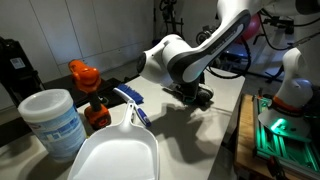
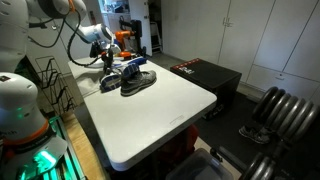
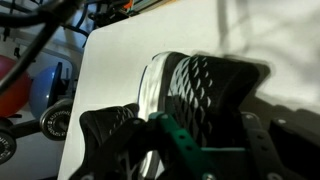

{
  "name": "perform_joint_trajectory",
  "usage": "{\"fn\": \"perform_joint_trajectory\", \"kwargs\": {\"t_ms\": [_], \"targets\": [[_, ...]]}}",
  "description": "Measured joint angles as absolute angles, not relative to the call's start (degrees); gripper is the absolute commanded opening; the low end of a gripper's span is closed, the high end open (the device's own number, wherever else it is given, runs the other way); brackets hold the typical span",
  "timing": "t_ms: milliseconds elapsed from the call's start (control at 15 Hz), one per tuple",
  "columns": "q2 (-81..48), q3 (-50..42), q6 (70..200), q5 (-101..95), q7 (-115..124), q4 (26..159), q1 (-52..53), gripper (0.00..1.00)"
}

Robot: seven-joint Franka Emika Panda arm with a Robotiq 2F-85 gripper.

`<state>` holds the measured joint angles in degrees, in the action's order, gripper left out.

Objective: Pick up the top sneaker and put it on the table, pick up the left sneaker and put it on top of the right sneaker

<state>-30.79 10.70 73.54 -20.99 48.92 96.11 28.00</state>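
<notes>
Close under the wrist camera lies one black quilted sneaker with a white sole [image 3: 195, 85]. It rests on the long white table [image 3: 110, 80], between two dark fingers [image 3: 110, 130] of the black gripper [image 3: 185, 128]. I cannot tell if the pincer clamps the sneaker. In an exterior view the shoes form a dark group [image 2: 135, 80], and I cannot count them surely.

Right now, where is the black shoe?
In an exterior view, the black sneaker sits at the far end of the white table, with the gripper close beside it.
</notes>
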Motion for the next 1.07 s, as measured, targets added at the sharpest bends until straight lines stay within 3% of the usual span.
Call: {"fn": "perform_joint_trajectory", "kwargs": {"t_ms": [667, 1067], "targets": [[-24.63, 10.64, 77.12, -20.30, 52.11, 101.07, 27.00, 0.04], [-16.25, 10.98, 85.72, -16.58, 52.68, 107.83, 24.68, 0.04]]}}
